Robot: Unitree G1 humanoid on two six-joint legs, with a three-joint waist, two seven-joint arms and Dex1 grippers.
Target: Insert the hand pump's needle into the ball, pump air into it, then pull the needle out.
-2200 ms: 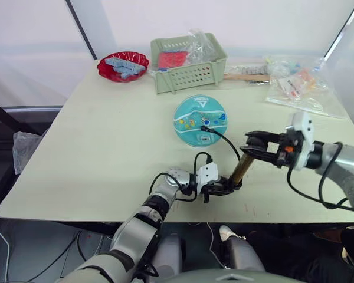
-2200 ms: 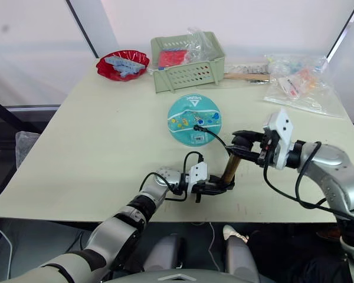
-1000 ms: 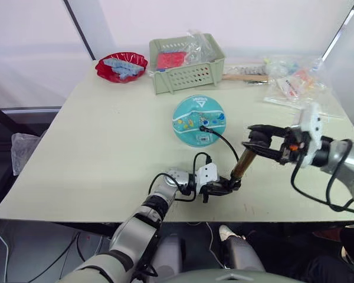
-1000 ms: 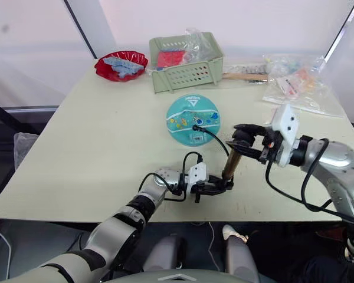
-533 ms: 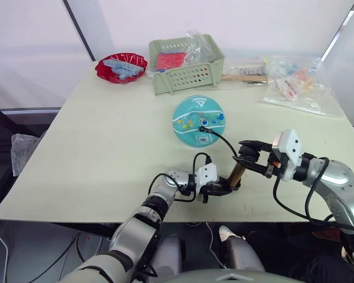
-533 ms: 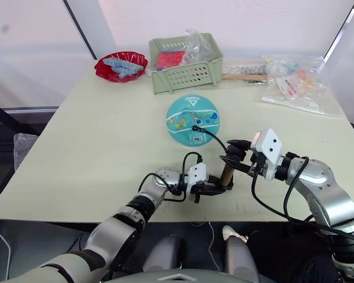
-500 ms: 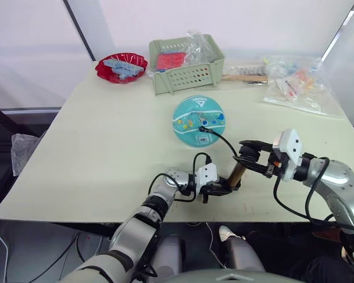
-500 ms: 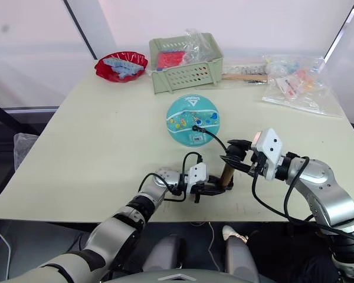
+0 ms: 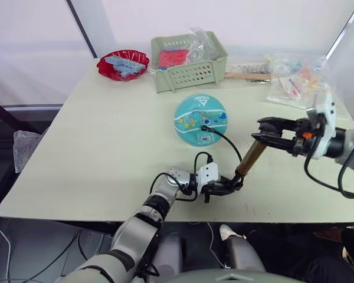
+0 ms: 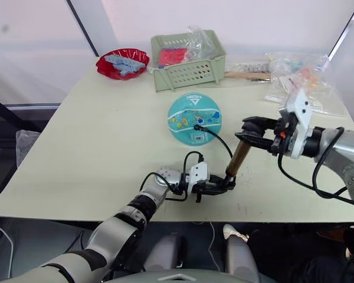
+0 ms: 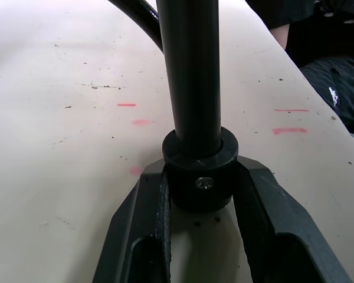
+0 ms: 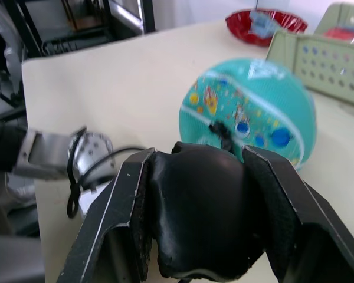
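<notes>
While the left pincer [image 9: 223,187] pinches the base cap of the hand pump [image 9: 249,159] against the counter [image 9: 106,141], the ball [image 9: 200,119] sits at its 11 o'clock, needle [image 9: 204,127] inserted. At 2 o'clock the right pincer [image 9: 265,130] clamps the T-handle, raised: pumping is underway, and the next move is probably to keep pulling it up.

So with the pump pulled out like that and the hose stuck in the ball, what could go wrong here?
The left gripper pins only the hand pump's base cap, so a hard push from the right gripper on the handle might tip or slide it. The hose is short; a sliding pump could tug the needle out of the ball.
</notes>
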